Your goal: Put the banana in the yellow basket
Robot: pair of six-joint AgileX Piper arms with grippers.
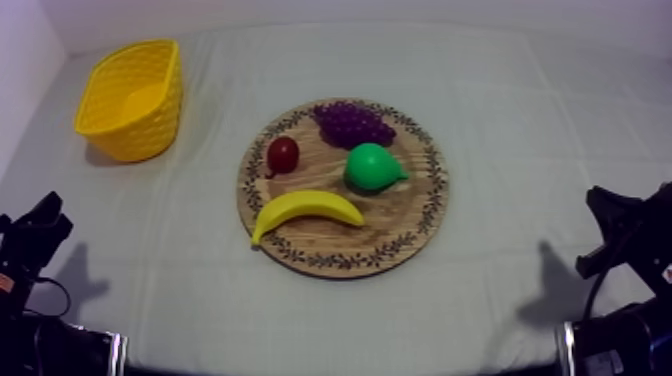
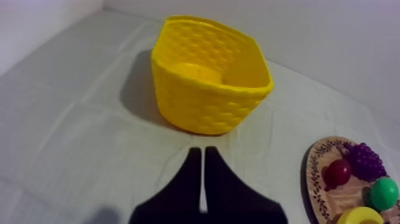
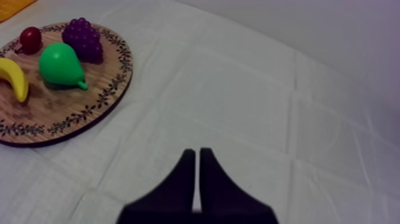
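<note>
- Four toy fruits lie on the round wooden board, centre of the top view.
- The banana lies flat at the board's lower left, untouched. The small red fruit is just above it, the pear to its upper right, and the bunch of grapes at the board's top.
- The yellow basket stands upright at upper left of the frame on the worktop, well apart from the board.
- Left claw: fingers pressed into a narrow wedge, gripping nothing, over cloth and pointing at the basket.
- Right claw: the same narrow wedge, gripping nothing, over bare cloth beside the board.
</note>
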